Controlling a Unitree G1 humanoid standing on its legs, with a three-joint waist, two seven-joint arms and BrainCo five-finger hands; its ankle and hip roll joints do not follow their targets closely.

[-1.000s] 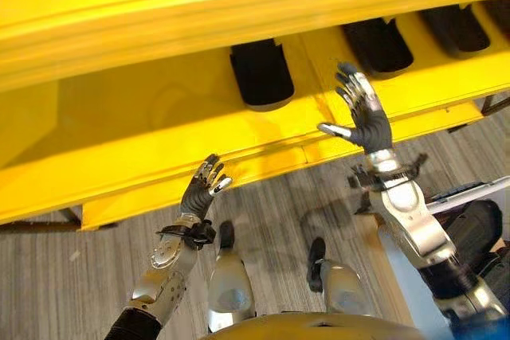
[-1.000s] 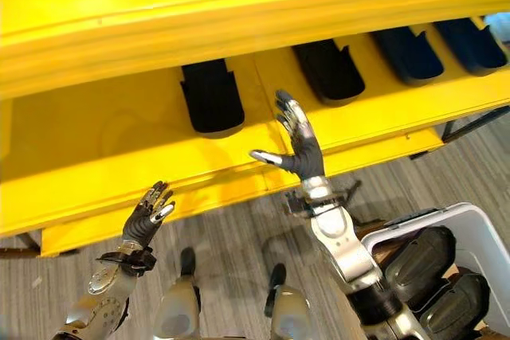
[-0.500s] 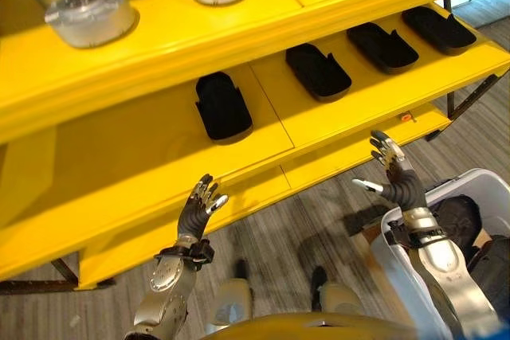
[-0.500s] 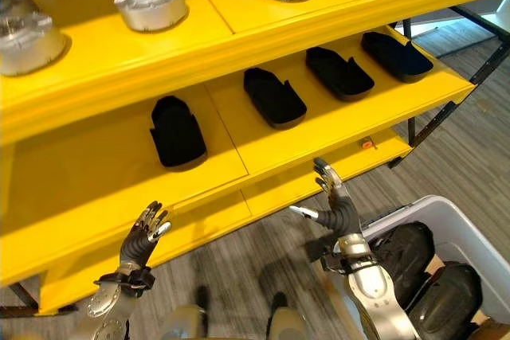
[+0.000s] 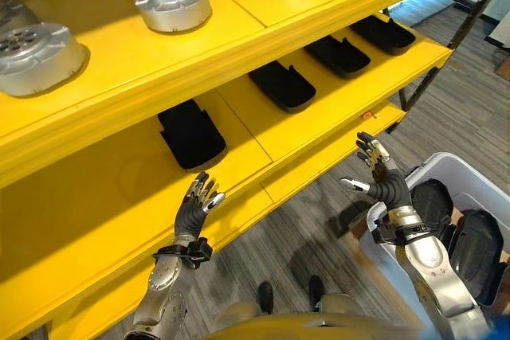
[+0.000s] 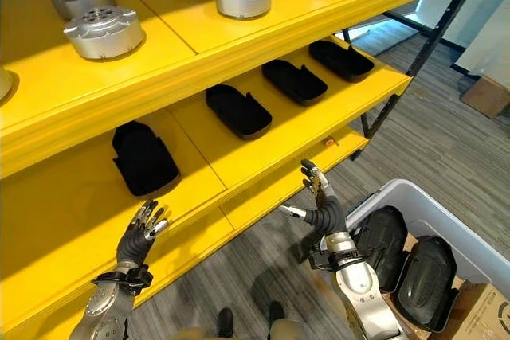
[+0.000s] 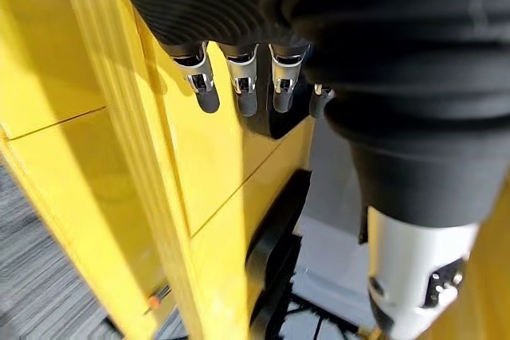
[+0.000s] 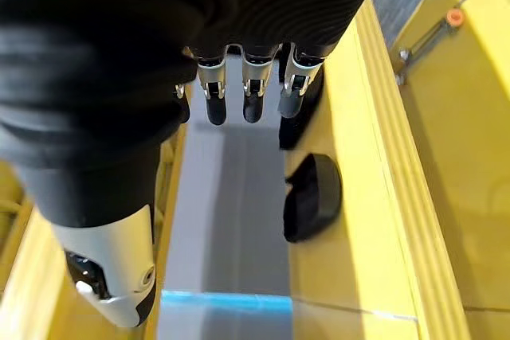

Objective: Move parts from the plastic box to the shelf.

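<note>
The left hand hung with its fingers spread and empty before the front lip of the yellow painted metal shelf, much as it had a second before, at about seven o'clock in the head views. Just above it, at ten o'clock, lay the first of four matte black, boat-shaped moulded parts, the others running in a row toward one o'clock along the smooth middle deck. On the deck above stood round, machined silver metal housings with ringed bolt holes. The whole view had swung, so the camera had turned rightward. The right hand, fingers apart and holding nothing, had come away from the shelf edge and now hovered at four o'clock, just by the rim of the white plastic box. Inside it lay more glossy dark rounded parts, side by side. This looked like a return for the next part, with a reach down into the box probably next.
</note>
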